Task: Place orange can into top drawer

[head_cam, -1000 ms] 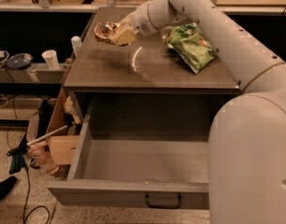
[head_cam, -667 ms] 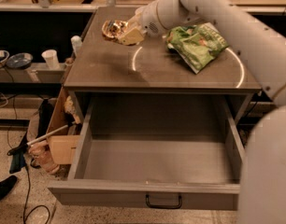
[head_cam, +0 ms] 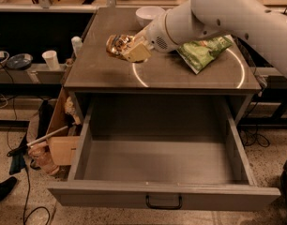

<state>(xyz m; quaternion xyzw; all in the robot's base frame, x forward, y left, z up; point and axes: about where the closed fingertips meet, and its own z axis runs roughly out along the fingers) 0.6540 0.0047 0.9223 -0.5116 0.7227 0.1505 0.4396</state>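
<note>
The orange can lies tilted in my gripper, a little above the left part of the table top. My gripper is shut on it, and one cream fingertip covers part of the can's right side. The white arm reaches in from the upper right. Below the table top, the top drawer stands pulled fully out, grey inside, with nothing in it. Its black handle sits at the centre of the front panel.
A white bowl stands at the back of the table top. A green snack bag lies to the right, partly under my arm. Cardboard boxes, cables and a white cup crowd the floor and shelf to the left.
My arm has swung back toward the right and the can has come slightly nearer the table's front. The can stays held.
</note>
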